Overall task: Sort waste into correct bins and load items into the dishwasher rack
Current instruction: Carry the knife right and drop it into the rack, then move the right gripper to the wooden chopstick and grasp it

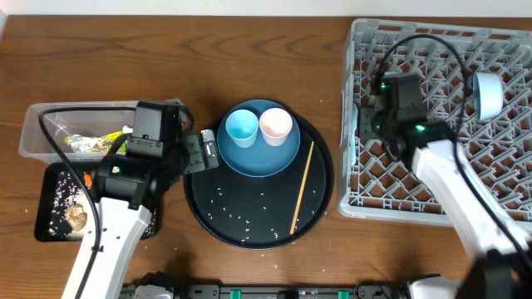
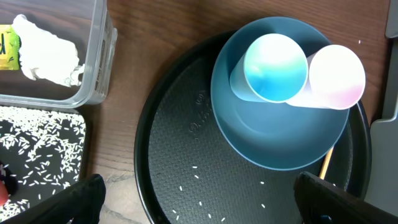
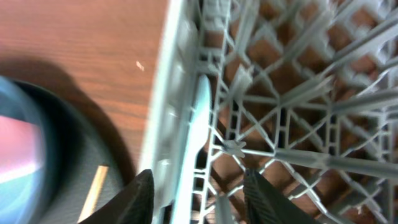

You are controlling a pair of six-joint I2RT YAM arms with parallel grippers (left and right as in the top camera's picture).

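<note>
A dark-blue plate (image 1: 259,159) on the round black tray holds a light-blue cup (image 1: 242,127) and a pink cup (image 1: 276,124); a chopstick (image 1: 302,187) lies beside it among rice grains (image 1: 241,220). My left gripper (image 1: 199,152) is open and empty above the tray's left part (image 2: 199,205), short of the plate (image 2: 280,143). My right gripper (image 1: 374,124) is open over the left wall of the grey rack (image 1: 432,191). A white utensil (image 3: 196,130) lies along that wall between the open fingers (image 3: 199,199). A white bowl (image 1: 488,94) lies on its side in the rack.
The clear tub (image 1: 37,133) at left holds the wrapper (image 1: 108,141) and tissue (image 2: 46,53). The shallow black tray (image 1: 41,220) in front of it holds rice, a brown lump (image 1: 76,216) and a carrot piece (image 1: 86,179). The round black tray (image 1: 320,199) sits mid-table.
</note>
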